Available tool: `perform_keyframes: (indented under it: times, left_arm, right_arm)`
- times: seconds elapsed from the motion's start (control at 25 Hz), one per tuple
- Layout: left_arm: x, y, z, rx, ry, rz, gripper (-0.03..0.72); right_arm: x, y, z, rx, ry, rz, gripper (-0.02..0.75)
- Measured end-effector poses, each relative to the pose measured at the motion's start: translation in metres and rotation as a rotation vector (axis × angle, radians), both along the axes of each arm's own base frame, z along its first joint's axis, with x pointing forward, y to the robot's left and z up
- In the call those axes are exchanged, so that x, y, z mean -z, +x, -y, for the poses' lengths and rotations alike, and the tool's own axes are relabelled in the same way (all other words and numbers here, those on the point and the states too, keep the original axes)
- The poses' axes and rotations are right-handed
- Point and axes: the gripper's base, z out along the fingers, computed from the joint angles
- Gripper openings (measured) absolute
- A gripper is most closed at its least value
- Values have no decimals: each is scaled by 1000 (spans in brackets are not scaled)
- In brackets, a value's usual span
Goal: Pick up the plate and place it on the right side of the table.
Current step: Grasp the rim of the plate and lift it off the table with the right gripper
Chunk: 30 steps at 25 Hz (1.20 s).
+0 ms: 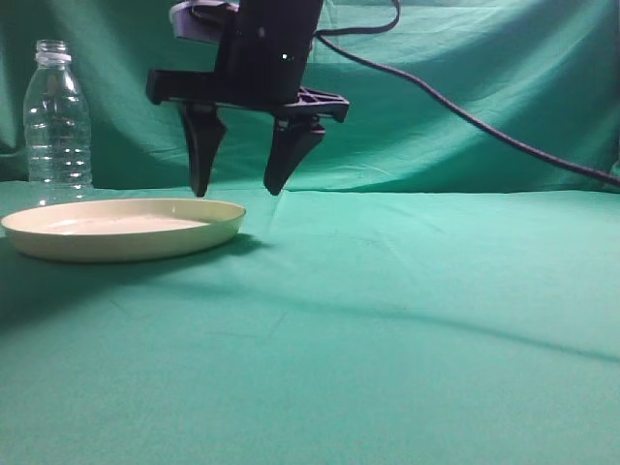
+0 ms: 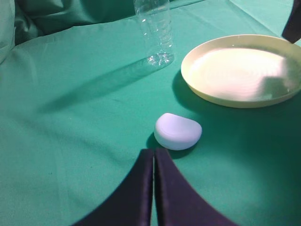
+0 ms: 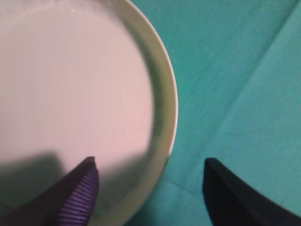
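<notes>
Jaws of right gripper apart, poised over right rim of plate, one finger inside rim, other outside over desk. Left gripper jaws together, well back. Risk: shallow rim slips during pinch; bottle stands beyond plate.

A clear plastic bottle stands upright (seemingly empty), near a small white rounded lump.

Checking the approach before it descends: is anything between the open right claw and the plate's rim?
Nothing visible. The right claw hangs open straddling the right edge of the round cream-yellow plastic plate. The clear plastic bottle stands behind the plate, off to the side.
</notes>
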Motion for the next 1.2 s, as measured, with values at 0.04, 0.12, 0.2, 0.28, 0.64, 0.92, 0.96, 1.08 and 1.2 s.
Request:
perform_keyframes:
  times: [0.04, 0.12, 0.2, 0.28, 0.64, 0.92, 0.96, 1.08, 1.2]
  left_arm:
    - [0, 0, 0, 0, 0, 0, 0]
    - [0, 0, 0, 0, 0, 0, 0]
    - [0, 0, 0, 0, 0, 0, 0]
    - [0, 0, 0, 0, 0, 0, 0]
    - [0, 0, 0, 0, 0, 0, 0]
    - [0, 0, 0, 0, 0, 0, 0]
    - [0, 0, 0, 0, 0, 0, 0]
    - [0, 0, 0, 0, 0, 0, 0]
    - [0, 0, 0, 0, 0, 0, 0]
  right_arm:
    - [3, 1, -1, 0, 4, 6, 454]
    - [9, 4, -3, 0, 13, 17, 493]
    - [17, 7, -5, 1, 15, 19, 493]
    - [24, 8, -7, 0, 10, 17, 519]
    - [38, 12, -7, -8, -14, 24, 187]
    - [32, 15, -5, 57, -48, 52, 71]
    - [29, 17, -3, 61, -76, 59, 0]
    - [15, 19, 6, 59, -192, 73, 0]
    - [-3, 16, 17, 63, -291, 88, 0]
